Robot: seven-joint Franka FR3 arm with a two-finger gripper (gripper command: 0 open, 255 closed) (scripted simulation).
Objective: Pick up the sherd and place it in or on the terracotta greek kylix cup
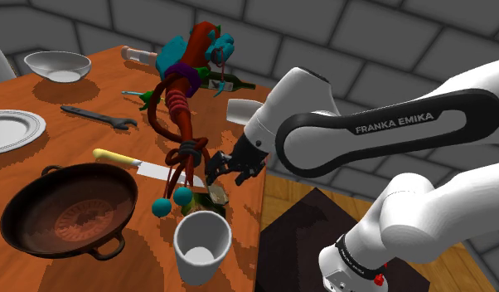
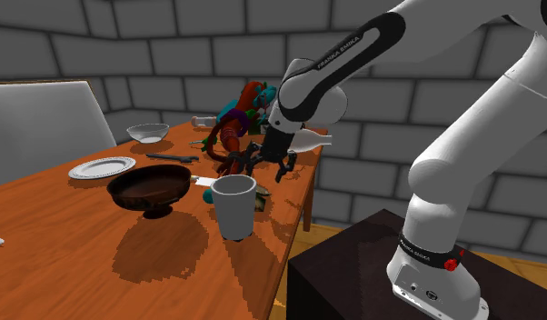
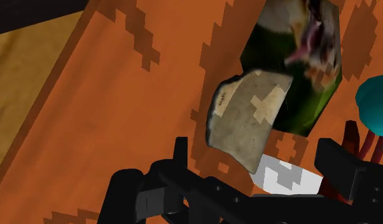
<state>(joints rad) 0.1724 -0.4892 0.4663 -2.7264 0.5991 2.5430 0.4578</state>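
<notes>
Poised low at the shoulder view's centre with the gripper (image 1: 226, 174) open, fingers spread wide and clasping nothing. Straddling, without touching, the lower tip of the sherd (image 3: 246, 121), a pale grey-tan fragment lying on the orange counter (image 3: 120, 95). Backed by a dark green lump (image 3: 298, 70), either touching it or part of it; cannot tell which. In the shoulder view, just below the gripper near the counter's right edge, that same sherd (image 1: 216, 196), with a white cup (image 1: 202, 245) close by at lower centre. To the left of the gripper, a knife (image 1: 123, 160); above it, a many-coloured figure (image 1: 186, 91) running to upper centre. At lower left, well apart from the sherd, the kylix (image 1: 70, 217): a wide dark-brown bowl with handles, holding nothing. Judged as early: reach about done, no grasp made. Left to do: closing on the sherd, lifting, carrying across to lower left, setting down in the kylix.
</notes>
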